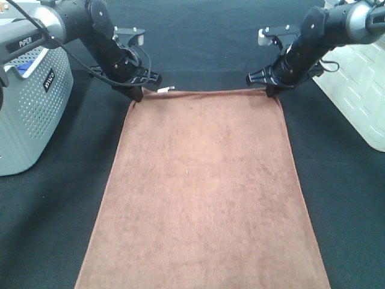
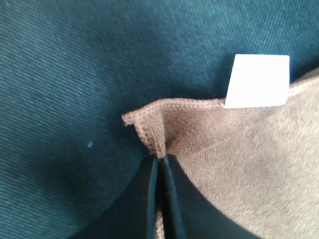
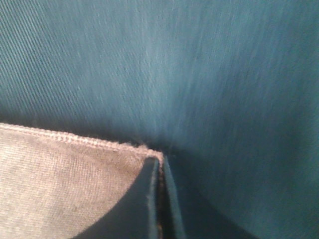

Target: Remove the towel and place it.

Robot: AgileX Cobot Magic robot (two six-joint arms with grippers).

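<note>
A large brown towel (image 1: 201,192) lies spread flat on a table (image 1: 337,180) covered in dark cloth, its far edge toward me and its near end running out of the high view. My left tool (image 1: 136,95) is closed tight on the far left corner, beside the small white tag (image 1: 166,89); my right tool (image 1: 270,91) is closed on the far right corner. Both grips take only a thin bit of the stitched hem (the wrist views show the fabric caught right at the tips). I judge the main risk to be a corner slipping free under the towel's weight and its drag on the table when I lift. Uneven lifting could bunch or twist it. A grey perforated basket (image 1: 30,114) stands near my left arm, which could knock it on a swing outward.
</note>
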